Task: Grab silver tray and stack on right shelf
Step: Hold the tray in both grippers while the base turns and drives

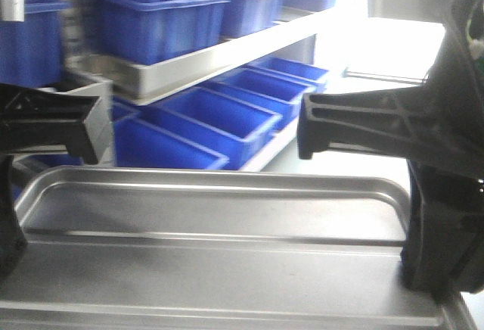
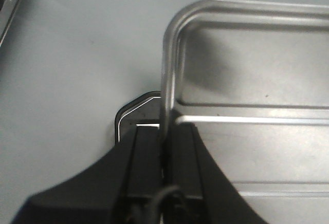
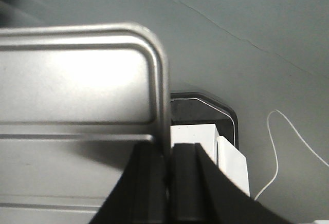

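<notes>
The silver tray (image 1: 212, 216), shiny with a low rim and long raised ribs, fills the foreground, held level between both grippers. My left gripper (image 1: 11, 228) is shut on its left short rim; in the left wrist view the jaws (image 2: 165, 129) pinch the rim just below the tray's rounded corner (image 2: 247, 80). My right gripper (image 1: 417, 258) is shut on the right short rim; the right wrist view shows the jaws (image 3: 167, 149) closed on the rim of the tray (image 3: 77, 90). The tray hangs above grey floor. No roller rack shows in any view.
Behind the tray stands a steel shelf (image 1: 227, 57) stacked with blue bins (image 1: 159, 12), with more blue bins (image 1: 219, 114) on a lower level. Below the right gripper are a black rounded base (image 3: 205, 106), white blocks (image 3: 195, 134) and a white cable (image 3: 277, 147).
</notes>
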Robot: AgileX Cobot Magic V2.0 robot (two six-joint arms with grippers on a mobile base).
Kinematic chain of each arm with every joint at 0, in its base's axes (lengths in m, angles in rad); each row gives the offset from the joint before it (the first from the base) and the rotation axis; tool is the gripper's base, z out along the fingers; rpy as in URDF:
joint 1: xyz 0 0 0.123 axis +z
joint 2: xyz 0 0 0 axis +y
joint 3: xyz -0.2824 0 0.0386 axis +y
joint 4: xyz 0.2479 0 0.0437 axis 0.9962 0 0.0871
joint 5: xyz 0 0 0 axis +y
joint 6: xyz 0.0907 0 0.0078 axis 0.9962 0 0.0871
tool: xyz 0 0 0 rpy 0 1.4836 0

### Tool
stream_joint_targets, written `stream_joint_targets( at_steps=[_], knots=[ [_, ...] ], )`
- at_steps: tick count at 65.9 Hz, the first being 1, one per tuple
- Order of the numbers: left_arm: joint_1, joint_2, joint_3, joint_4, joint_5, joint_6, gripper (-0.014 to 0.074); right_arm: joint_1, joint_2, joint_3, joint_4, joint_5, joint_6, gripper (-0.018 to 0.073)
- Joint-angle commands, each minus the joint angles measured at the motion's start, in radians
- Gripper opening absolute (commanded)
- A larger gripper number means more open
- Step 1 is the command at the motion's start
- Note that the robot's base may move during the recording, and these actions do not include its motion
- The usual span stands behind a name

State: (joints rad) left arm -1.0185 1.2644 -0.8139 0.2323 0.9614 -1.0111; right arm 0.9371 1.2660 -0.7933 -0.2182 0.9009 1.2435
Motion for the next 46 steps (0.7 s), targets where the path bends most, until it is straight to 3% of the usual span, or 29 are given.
stream_joint_targets(
  at_steps=[1,46],
  knots=[
    [-0.008,-0.026,-0.021,0.021,0.014,0.003,-0.01,-0.001,-0.031,-0.021,-0.033,0.033,0.001,0.0052],
    [-0.008,-0.026,-0.021,0.021,0.058,0.003,-0.01,-0.001,-0.031,-0.021,-0.033,0.223,0.001,0.0052]
  ],
)
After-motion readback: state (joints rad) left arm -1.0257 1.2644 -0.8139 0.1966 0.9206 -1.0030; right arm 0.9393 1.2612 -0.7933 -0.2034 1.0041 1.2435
